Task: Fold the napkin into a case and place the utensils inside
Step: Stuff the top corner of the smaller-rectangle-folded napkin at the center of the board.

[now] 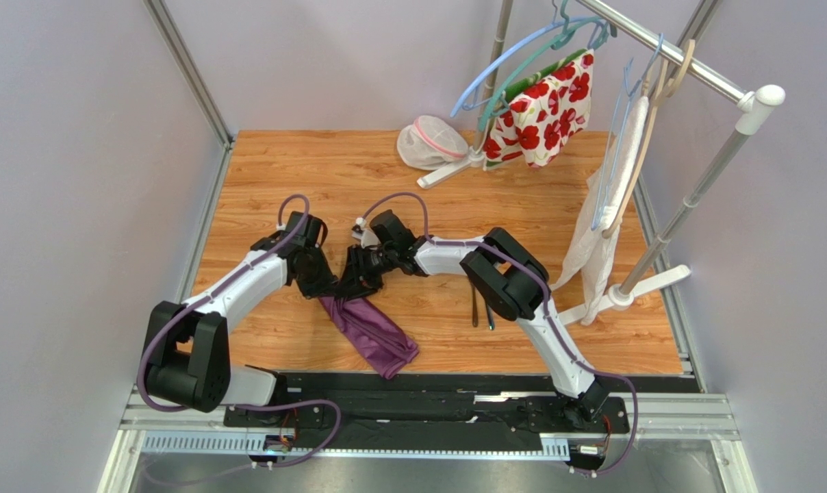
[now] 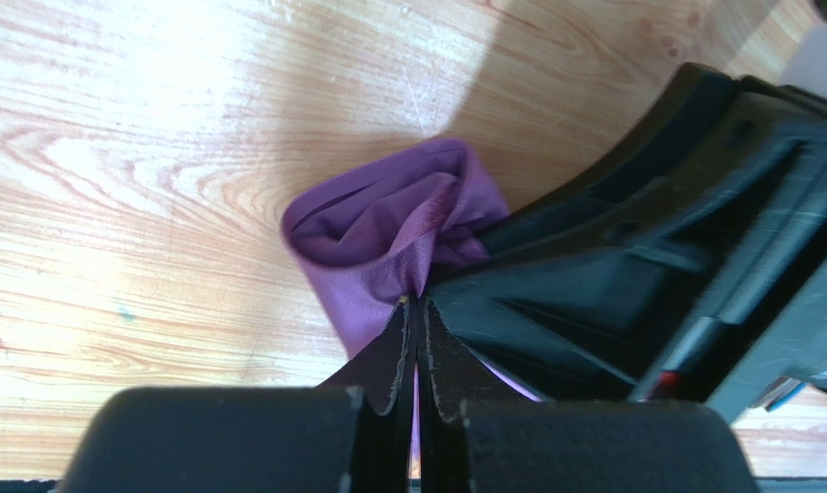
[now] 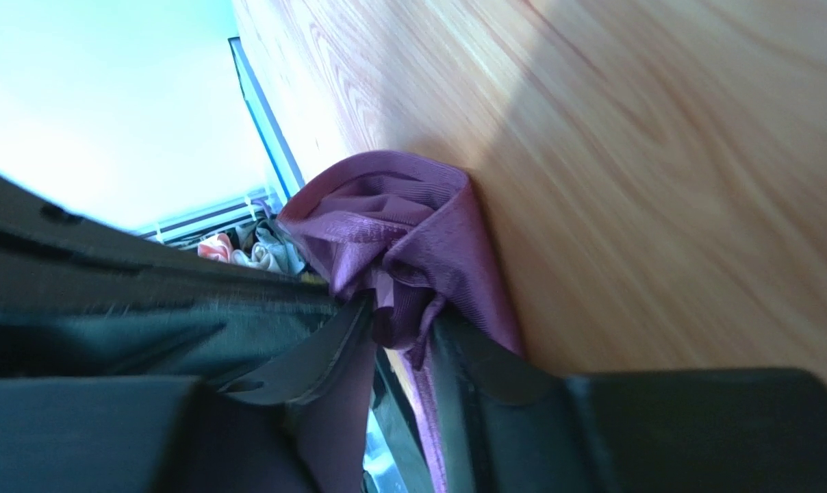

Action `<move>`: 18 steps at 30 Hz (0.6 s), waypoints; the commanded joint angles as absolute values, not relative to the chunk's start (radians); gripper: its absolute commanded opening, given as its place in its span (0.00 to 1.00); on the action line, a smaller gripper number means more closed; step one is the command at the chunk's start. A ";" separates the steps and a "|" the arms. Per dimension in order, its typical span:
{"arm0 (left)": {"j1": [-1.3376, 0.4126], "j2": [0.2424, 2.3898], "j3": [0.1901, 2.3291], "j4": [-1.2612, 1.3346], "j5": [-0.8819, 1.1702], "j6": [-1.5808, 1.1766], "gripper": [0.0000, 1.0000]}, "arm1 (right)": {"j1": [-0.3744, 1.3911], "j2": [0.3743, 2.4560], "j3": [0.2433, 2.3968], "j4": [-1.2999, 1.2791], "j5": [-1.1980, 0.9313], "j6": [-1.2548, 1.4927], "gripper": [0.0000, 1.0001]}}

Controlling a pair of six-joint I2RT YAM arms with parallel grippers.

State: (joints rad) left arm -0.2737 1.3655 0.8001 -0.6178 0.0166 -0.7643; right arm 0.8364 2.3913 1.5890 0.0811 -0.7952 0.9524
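Note:
The dark purple napkin (image 1: 374,331) lies as a bunched strip on the wooden table, running from both grippers toward the near edge. My left gripper (image 1: 325,283) is shut on its far end; in the left wrist view the pads (image 2: 397,354) pinch the cloth (image 2: 387,221). My right gripper (image 1: 358,275) meets it there, partly open at the same bunched end (image 3: 412,231), with cloth between its fingers (image 3: 325,354). Its black body (image 2: 675,257) fills the right of the left wrist view. The dark utensils (image 1: 481,311) lie on the table by the right arm's elbow, partly hidden.
A white mesh pouch (image 1: 428,142) lies at the far edge. A flowered cloth (image 1: 543,108) and a white garment (image 1: 605,221) hang from a rack on the right, whose white base (image 1: 634,293) rests on the table.

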 commanded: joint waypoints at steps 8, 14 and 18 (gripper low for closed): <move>-0.279 1.327 0.775 -0.624 0.037 -0.793 0.00 | 0.827 2.270 1.480 0.130 -0.825 0.920 0.41; -0.279 1.315 0.769 -0.618 0.055 -0.798 0.00 | 0.827 2.249 1.456 0.178 -0.847 0.900 0.48; -0.279 1.310 0.762 -0.615 0.058 -0.799 0.00 | 0.825 2.237 1.451 0.184 -0.842 0.894 0.49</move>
State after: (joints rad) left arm -0.2752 1.3422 0.7765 -0.6193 0.0437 -0.7837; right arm 0.8234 2.2993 1.4612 0.1360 -0.8284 0.9245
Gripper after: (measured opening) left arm 0.007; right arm 0.484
